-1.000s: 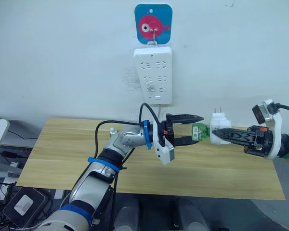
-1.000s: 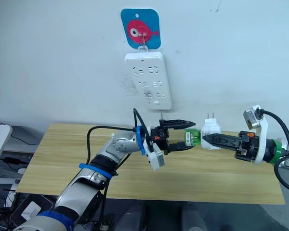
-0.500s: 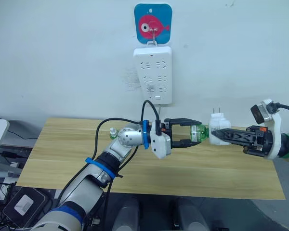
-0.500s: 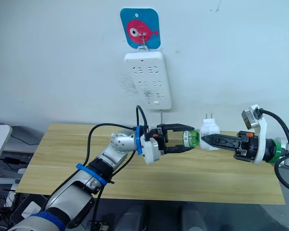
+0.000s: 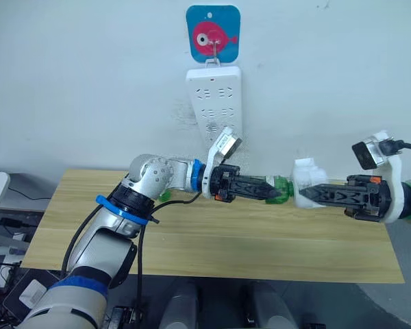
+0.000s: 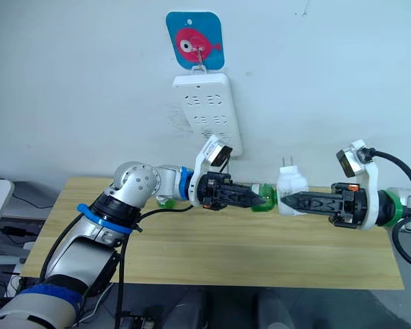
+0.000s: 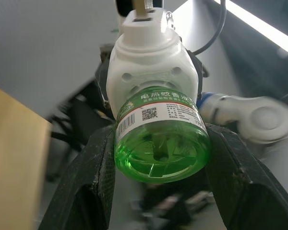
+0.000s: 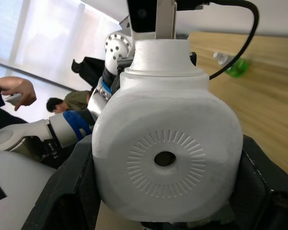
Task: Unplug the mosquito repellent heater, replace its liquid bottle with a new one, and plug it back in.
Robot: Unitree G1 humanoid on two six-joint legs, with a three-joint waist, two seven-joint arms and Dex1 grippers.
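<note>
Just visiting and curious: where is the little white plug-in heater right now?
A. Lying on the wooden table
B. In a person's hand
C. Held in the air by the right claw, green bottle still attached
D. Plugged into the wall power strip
C: the right claw grips the heater above the table, while the left claw clamps the green bottle joined to it.

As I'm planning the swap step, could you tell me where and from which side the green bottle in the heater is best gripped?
Grip the liquid bottle across its round green body, coming end-on from its base, opposite the heater. Only that part projects from the white shell, and the left gripper is already shut there, while the right gripper clamps the heater.
</note>
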